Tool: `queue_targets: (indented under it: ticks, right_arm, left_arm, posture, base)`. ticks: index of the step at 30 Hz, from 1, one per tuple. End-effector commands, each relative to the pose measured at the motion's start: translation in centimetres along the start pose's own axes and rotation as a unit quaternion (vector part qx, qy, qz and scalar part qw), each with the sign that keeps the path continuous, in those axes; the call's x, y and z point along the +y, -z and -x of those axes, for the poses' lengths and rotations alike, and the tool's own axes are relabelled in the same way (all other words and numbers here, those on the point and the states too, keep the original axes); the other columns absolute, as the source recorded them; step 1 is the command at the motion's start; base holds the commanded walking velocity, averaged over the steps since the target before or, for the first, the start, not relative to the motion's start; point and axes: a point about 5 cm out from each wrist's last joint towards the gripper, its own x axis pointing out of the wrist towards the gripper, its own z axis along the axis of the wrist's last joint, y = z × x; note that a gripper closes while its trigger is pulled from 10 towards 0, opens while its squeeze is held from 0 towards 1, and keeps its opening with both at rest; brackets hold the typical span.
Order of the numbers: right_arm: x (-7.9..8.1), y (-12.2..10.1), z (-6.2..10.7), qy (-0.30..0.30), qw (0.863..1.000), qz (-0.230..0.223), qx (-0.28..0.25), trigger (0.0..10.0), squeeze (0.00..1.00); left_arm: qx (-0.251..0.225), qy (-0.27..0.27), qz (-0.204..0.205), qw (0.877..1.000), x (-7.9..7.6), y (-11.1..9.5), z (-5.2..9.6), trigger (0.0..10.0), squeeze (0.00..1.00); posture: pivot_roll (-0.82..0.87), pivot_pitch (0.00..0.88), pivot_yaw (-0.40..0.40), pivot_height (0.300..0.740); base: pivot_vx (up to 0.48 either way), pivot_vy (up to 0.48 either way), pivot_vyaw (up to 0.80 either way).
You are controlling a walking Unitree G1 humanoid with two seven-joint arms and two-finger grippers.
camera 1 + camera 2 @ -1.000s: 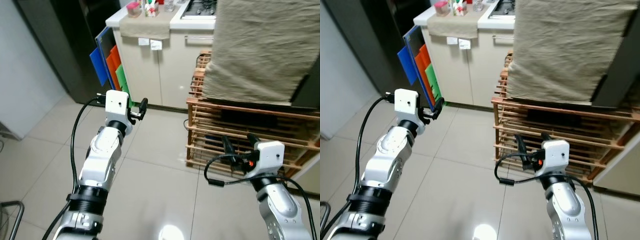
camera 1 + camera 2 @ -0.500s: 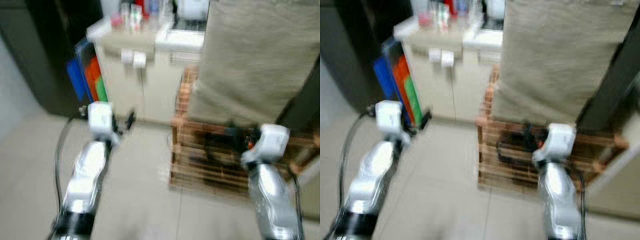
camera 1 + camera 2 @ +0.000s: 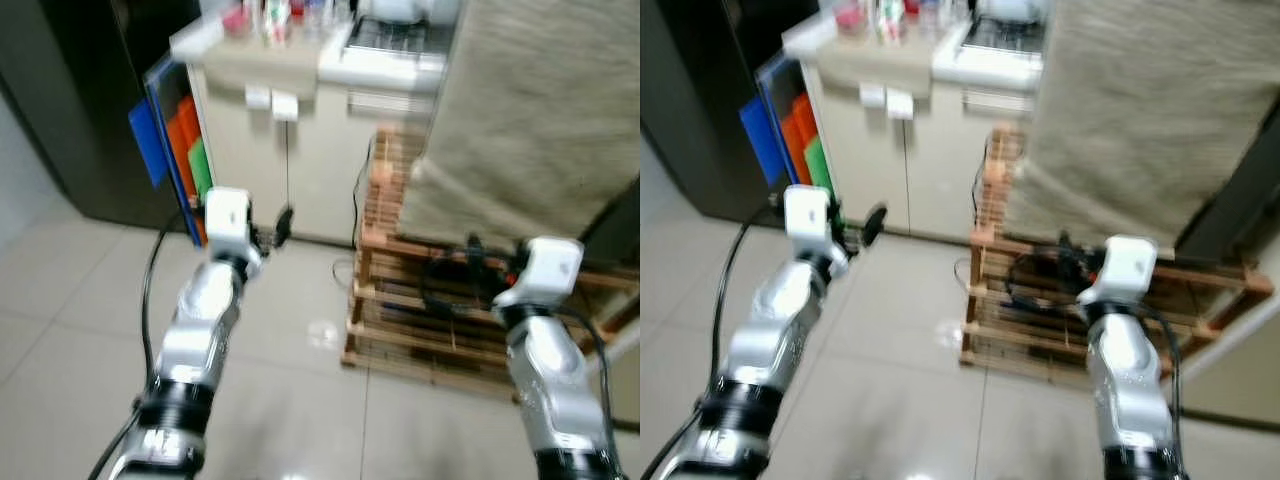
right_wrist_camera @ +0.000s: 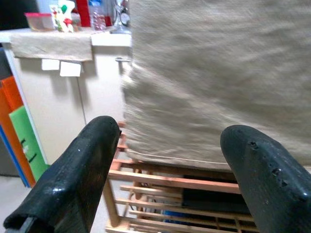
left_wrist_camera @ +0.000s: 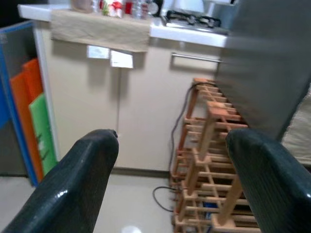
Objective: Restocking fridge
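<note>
The fridge is most likely the dark tall unit (image 3: 95, 110) beyond the counter's (image 3: 300, 65) left end. Both the left gripper (image 5: 167, 179) and right gripper (image 4: 170, 170) are spread and empty. The robot should turn left, keeping both arms clear of the wooden rack (image 3: 420, 300).

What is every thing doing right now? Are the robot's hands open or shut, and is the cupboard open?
Left gripper: open, holding nothing.
Right gripper: open, holding nothing.
Cupboard doors: shut.
Wooden rack: standing on the floor, draped on top with a cloth.
Coloured boards: upright, leaning beside the cupboard.
Counter cloth: hanging over the counter's edge.
</note>
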Motion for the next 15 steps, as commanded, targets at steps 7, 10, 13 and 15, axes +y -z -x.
queue_targets:
  ticks: [7,10,13,15]
  right_arm:
    - [-1.2,0.4,0.3,0.015,1.000,0.009,0.011,10.0,0.00]
    - [-1.3,0.9,0.6,0.022,1.000,0.006,0.014,10.0,0.00]
    - [-1.2,1.1,0.7,0.025,1.000,0.003,0.015,10.0,0.00]
    - [-0.8,1.4,0.7,0.023,1.000,0.001,0.017,10.0,0.00]
  left_arm:
    - [-0.006,0.015,-0.003,1.000,-1.0,0.6,0.7,10.0,0.00]
    - [0.004,0.001,0.002,1.000,-0.8,1.8,2.6,10.0,0.00]
    - [0.007,-0.007,0.001,1.000,-0.6,1.9,2.7,10.0,0.00]
    - [-0.008,-0.009,-0.014,1.000,-0.3,1.4,2.6,10.0,0.00]
  posture:
    - [-0.13,0.000,-0.022,0.740]
    - [-0.12,0.000,-0.012,0.740]
    - [-0.12,0.000,-0.012,0.740]
    - [-0.10,0.000,-0.005,0.740]
  base:
    - [0.000,0.480,-0.80]
    - [0.000,0.480,-0.80]
    - [0.000,0.480,-0.80]
    - [0.000,0.480,-0.80]
